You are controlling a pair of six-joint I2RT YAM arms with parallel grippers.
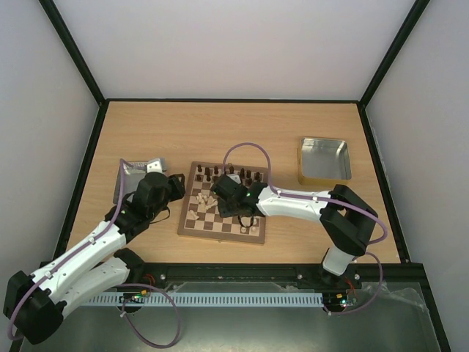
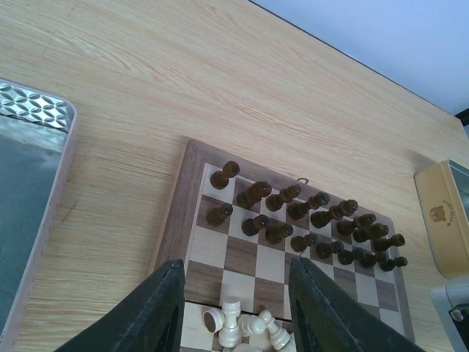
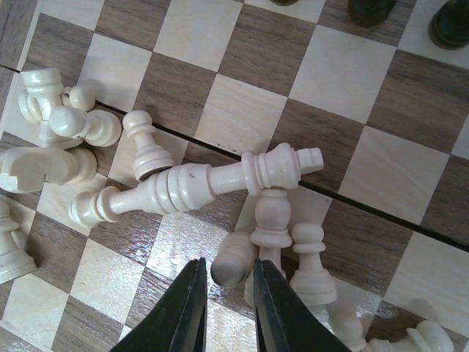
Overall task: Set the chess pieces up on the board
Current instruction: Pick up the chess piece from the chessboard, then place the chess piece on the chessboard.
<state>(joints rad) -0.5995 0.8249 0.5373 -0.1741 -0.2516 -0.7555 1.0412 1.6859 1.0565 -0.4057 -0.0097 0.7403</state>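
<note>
Only its wrist view shows the right pincer (image 3: 229,264) pinching a chess piece (image 3: 233,273) (lying down); left pincer (image 2: 236,262) spread, empty.

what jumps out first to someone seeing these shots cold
A heap of toppled cream chess pieces lies on the nearer half of the board, one long piece sprawled across the others. Beyond them the dark chessmen stand in two tidy rows along the far edge. The right pincer sits low over the heap with a fallen cream piece between its fingertips.
</note>
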